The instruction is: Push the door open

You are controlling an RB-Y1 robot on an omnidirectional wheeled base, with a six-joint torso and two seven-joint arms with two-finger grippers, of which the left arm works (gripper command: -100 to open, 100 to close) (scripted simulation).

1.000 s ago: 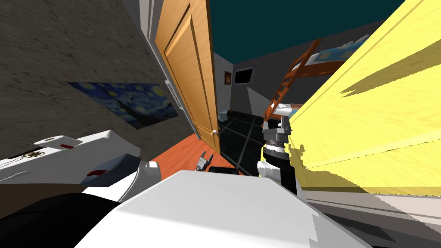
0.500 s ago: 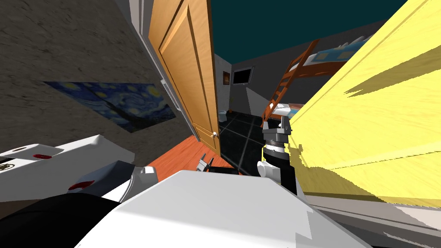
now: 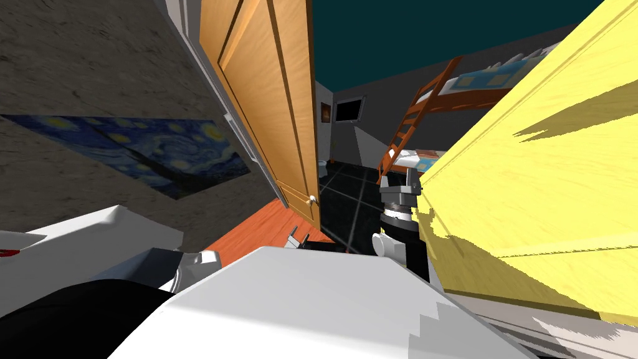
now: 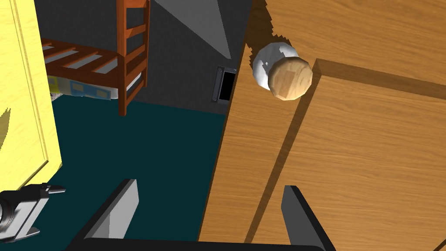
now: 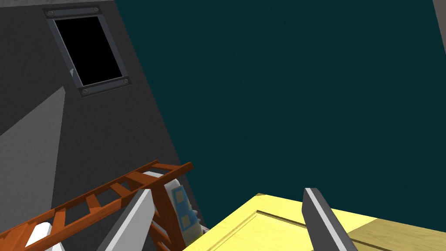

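- The door (image 3: 268, 93) stands ajar ahead and to the left. It is a tall slab of orange-brown wood with plain grain and raised rectangular panels edged by shadowed grooves.
- Near its free edge, which faces the opening, sits a round, faceted knob (image 4: 289, 78) of the same wood tone on a white, rounded collar (image 4: 262, 65).
- The left end effector (image 4: 209, 185) hangs low in front of the door with its two flat grey fingers spread wide. The knob lies ahead of them and apart from them.
- In the left wrist view the door's edge runs between those fingers. Whether either one touches the wood cannot be made out.
- The right end effector (image 3: 408, 177) is raised beside a yellow panel (image 3: 548, 187), its fingers likewise parted and holding nothing.
- The yellow panel is pale, grained wood with a recessed frame line, and it runs along the right.
- Through the gap lie dark tiles (image 3: 355, 199) with pale joints, and a reddish-brown bunk bed (image 3: 461, 87) with a runged ladder (image 3: 411, 124).
- A black window (image 3: 350, 109) in a dark bolted frame sits on the grey far wall (image 3: 374, 118).
- On the near side, orange plank floor (image 3: 268, 218) meets a rough, mottled grey-brown near wall (image 3: 93, 62).
- The near wall bears a blue poster (image 3: 156, 153) with yellow swirls.
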